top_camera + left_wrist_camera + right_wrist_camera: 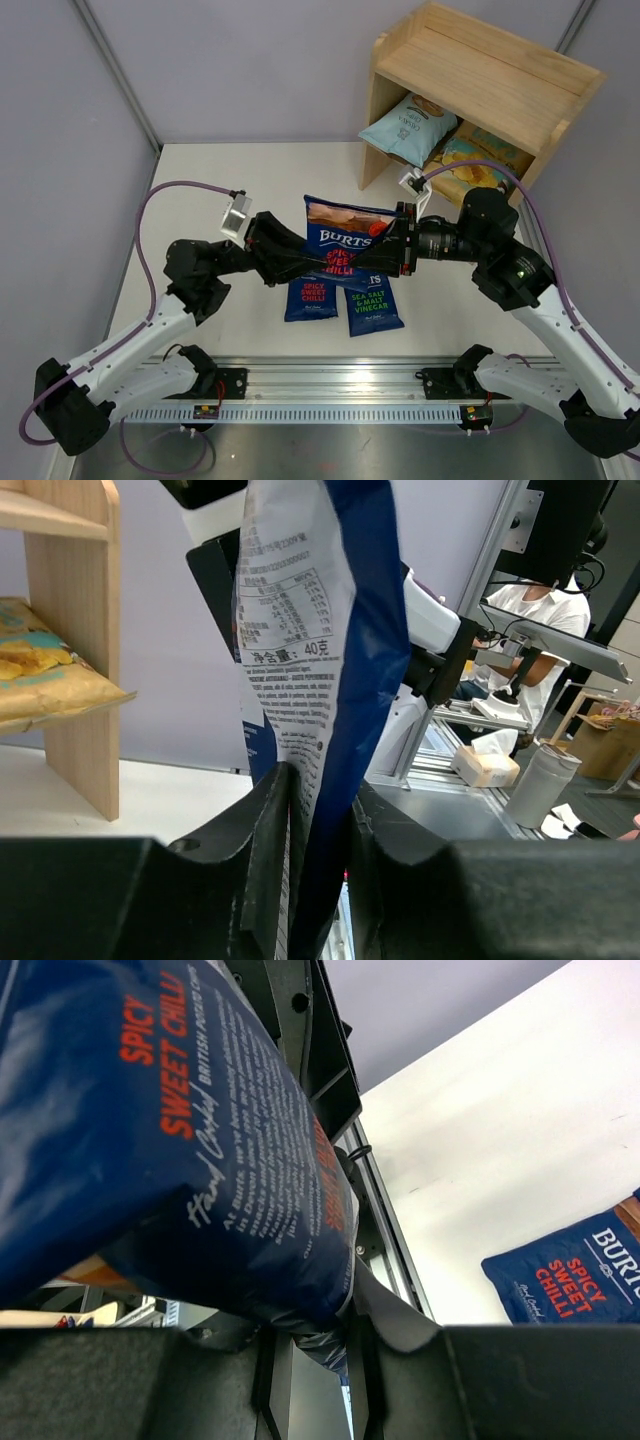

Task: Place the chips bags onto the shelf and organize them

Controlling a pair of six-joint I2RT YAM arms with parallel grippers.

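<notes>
Mid-table, off the surface: held bag (340, 240) is pinched at both side edges.
L gripper (298, 258) is closed on the bag's left edge and R gripper (392, 243) on its right edge, jaws narrow w/ only film between them. The bag is held upright-ish, face to the near side, long axis running up-and-down, width spanned between the arms. Shelf (480, 70) lies far-right of it, so the R arm is judged nearer for the carry; a release by L is prob. needed first. Chilli bag (311, 300) and vinegar bag (372, 300) lie flat on the table (200, 180) below. Lower tier is taken up by pale bag (408, 128) and yellow bag (470, 165), room there judged tight; no bag is seen on the top tier.
</notes>
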